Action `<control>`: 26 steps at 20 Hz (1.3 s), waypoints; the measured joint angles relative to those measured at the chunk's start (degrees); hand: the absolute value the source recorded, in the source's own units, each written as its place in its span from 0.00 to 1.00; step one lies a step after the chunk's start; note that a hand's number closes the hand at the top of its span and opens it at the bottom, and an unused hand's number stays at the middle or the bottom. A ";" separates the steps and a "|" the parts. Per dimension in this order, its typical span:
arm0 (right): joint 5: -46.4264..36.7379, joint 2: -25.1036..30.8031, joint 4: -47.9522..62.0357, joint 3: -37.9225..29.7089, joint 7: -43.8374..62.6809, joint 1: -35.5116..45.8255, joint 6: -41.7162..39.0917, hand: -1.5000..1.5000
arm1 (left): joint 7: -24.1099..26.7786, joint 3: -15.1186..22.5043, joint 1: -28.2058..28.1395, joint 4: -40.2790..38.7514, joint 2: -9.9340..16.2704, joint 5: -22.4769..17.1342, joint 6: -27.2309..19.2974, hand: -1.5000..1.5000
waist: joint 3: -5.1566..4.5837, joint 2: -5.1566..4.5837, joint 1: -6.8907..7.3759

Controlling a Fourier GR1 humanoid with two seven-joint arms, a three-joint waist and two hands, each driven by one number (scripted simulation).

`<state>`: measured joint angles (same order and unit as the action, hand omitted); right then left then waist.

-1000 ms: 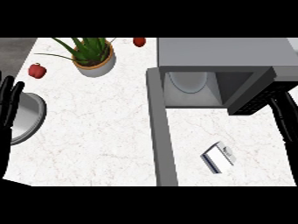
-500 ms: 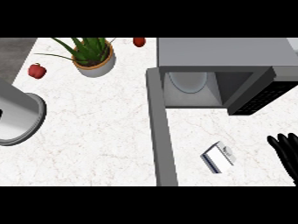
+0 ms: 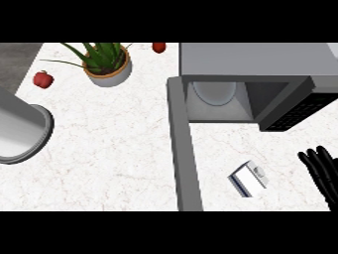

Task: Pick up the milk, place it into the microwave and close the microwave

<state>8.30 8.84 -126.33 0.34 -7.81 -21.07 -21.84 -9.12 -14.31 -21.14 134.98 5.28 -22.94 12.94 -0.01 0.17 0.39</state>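
Black right robot hand (image 3: 331, 179), fingers straight, just beside milk (image 3: 248, 178); microwave (image 3: 263, 82) open.

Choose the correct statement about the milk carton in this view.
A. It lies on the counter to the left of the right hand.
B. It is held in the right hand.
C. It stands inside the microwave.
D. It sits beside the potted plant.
A: the milk carton lies on the counter, left of the open right hand, which does not touch it.
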 measured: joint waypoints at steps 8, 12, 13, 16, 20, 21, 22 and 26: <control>-6.53 -1.95 12.20 -1.83 -5.44 2.07 2.39 0.00 | 1.21 -4.06 -5.25 0.22 -0.43 -2.02 4.52 0.00 | 0.02 0.04 0.65; -10.13 -2.10 20.70 -3.54 -10.08 3.65 3.97 0.00 | 2.24 -5.30 -7.26 0.21 -0.95 -2.84 6.51 0.00 | 0.05 0.03 0.95; -10.80 -1.94 23.28 -4.01 -11.73 4.10 4.06 0.00 | 2.64 -5.31 -7.92 0.19 -1.34 -2.99 7.09 0.00 | 0.06 0.02 0.98; -13.11 -1.72 30.00 -4.68 -15.76 5.24 4.76 0.00 | 3.73 -5.80 -10.54 0.17 -2.10 -3.67 9.20 0.00 | 0.08 0.04 1.24; -15.73 -1.13 38.82 -5.73 -20.69 7.50 5.89 0.00 | 5.14 -7.21 -12.45 -0.11 -2.56 -4.76 11.18 0.00 | 0.09 0.00 1.23; -16.58 -1.26 40.95 -5.60 -22.03 7.96 6.34 0.00 | 5.43 -7.69 -12.63 -0.19 -2.51 -5.08 11.50 0.00 | 0.09 -0.01 1.20; -17.24 -1.06 42.86 -5.75 -23.67 8.23 6.62 0.00 | 5.15 -7.61 -12.78 -0.15 -2.64 -5.29 11.41 0.00 | 0.10 -0.02 1.11; -20.16 -0.05 52.22 -6.41 -30.15 10.92 8.20 0.00 | 6.95 -8.32 -14.97 -0.34 -3.37 -6.08 13.85 0.00 | 0.12 -0.03 1.28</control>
<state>-11.86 8.79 -74.11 -6.07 -37.96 -10.16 -13.64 -2.17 -22.62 -36.11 134.64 1.91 -29.03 26.80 0.11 0.14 1.67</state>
